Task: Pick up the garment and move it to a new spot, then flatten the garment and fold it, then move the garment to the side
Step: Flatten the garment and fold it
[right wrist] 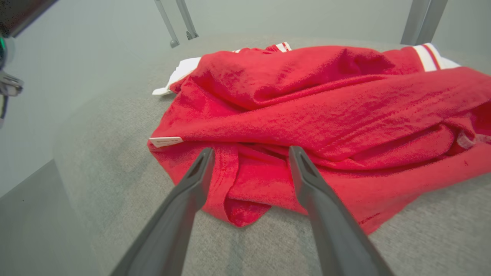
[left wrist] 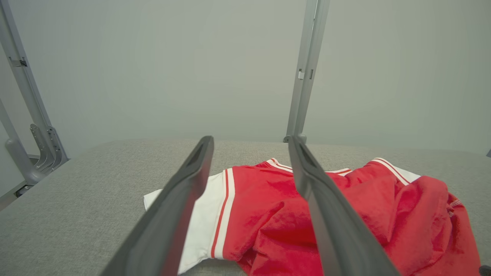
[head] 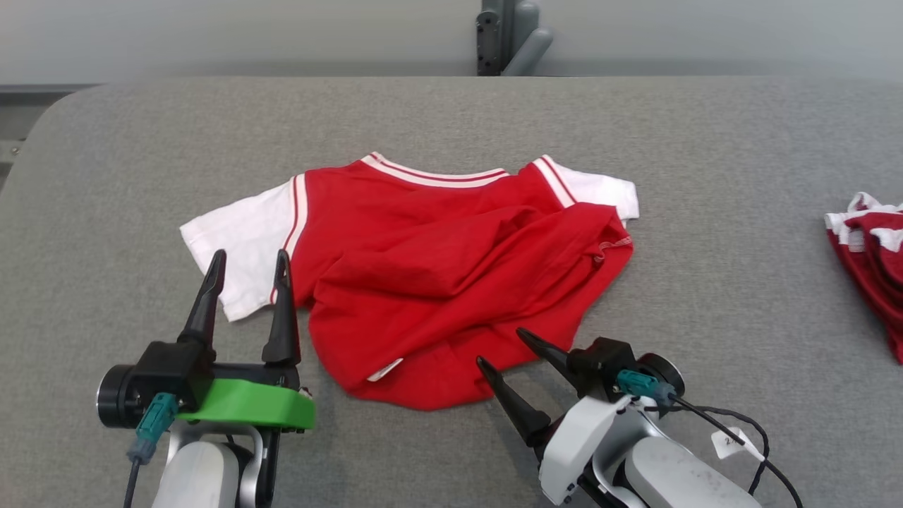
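1. Apparently little is done yet: the garment point(head: 437, 282) is neither flattened, folded nor set aside; whether it is already moved cannot be told.
2. It is found mid-table point(head: 705, 141), red and white, crumpled, its lower half bunched over itself.
3. The left gripper point(head: 250, 255) and right gripper point(head: 500, 346) are held apart and empty, on the table's near side.

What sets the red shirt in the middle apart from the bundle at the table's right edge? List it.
The red shirt lies spread, both white sleeves out; the bundle is bunched in a heap. The shirt is bright red; the bundle looks darker. Both are red with white trim and lie on the grey table.
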